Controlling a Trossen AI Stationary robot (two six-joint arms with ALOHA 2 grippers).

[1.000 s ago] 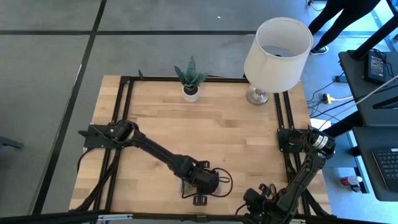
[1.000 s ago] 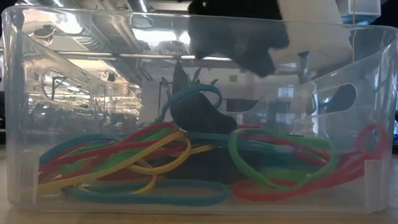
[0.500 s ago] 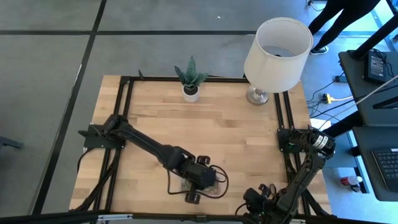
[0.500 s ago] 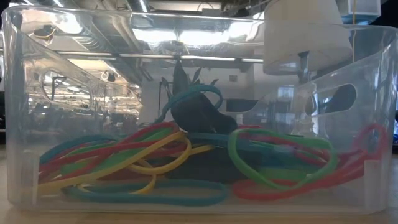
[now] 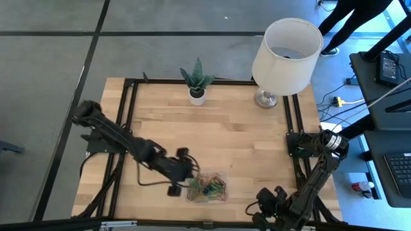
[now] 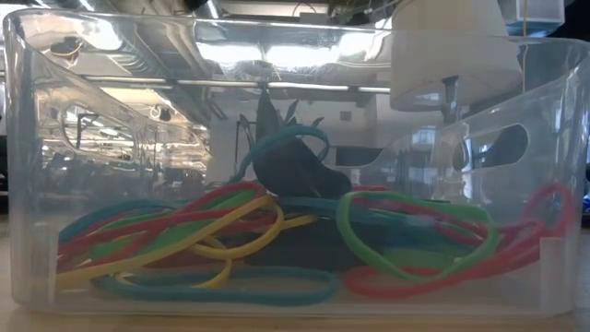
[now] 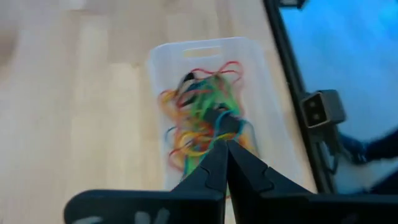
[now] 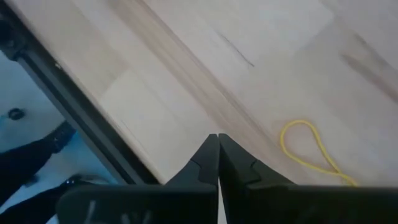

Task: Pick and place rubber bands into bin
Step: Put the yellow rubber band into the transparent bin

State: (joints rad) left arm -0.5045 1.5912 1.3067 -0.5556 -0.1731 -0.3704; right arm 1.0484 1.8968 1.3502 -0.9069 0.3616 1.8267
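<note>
Jaws pressed together, the left gripper (image 5: 182, 172) hangs just beside the bin (image 5: 221, 176) of rubber bands (image 5: 208, 187).

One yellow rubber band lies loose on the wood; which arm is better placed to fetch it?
Probably right: its shut right gripper hangs just above the yellow rubber band, while the shut left gripper is by the clear plastic bin.

Wooden table (image 5: 244, 138) with bin (image 5: 221, 174), lamp (image 5: 286, 48), plant (image 5: 196, 80)

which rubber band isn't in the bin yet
The thin yellow rubber band, lying alone on the bare wooden table ahead of the shut right gripper. The other coloured bands are piled inside the clear plastic bin.
</note>
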